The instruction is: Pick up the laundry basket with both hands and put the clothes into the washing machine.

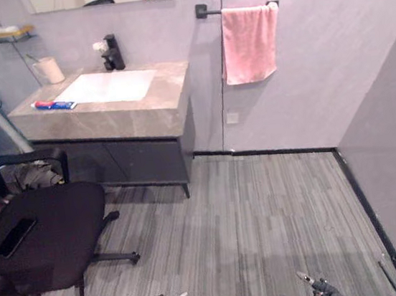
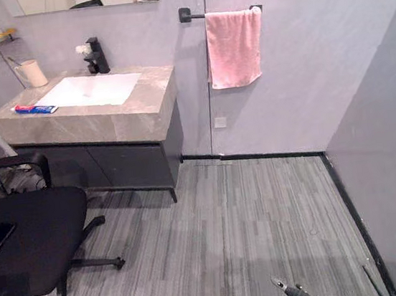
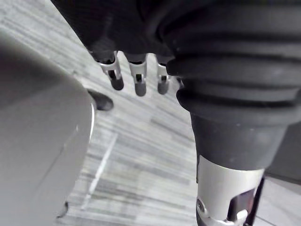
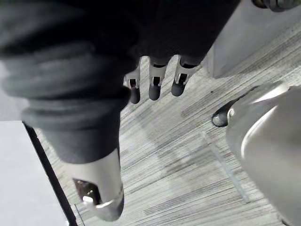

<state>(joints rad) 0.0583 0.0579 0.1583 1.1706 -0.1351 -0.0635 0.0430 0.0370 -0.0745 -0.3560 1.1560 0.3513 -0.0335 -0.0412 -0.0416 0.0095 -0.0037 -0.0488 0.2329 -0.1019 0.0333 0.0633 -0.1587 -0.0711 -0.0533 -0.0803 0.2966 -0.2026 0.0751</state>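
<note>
You count here: 1 pink towel (image 1: 249,44) | 1 towel bar (image 1: 212,12) | 1 washbasin (image 1: 111,86) | 1 black tap (image 1: 112,52) | 1 cup (image 1: 49,69) | 1 toothpaste tube (image 1: 54,105) | 1 office chair (image 1: 58,241) | 1 phone (image 1: 15,237) | 1 wall shelf (image 1: 2,33) | 2 hands: left hand (image 3: 139,81), right hand (image 4: 154,85)

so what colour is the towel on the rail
Pink towel, clearest in the left eye view.
</note>
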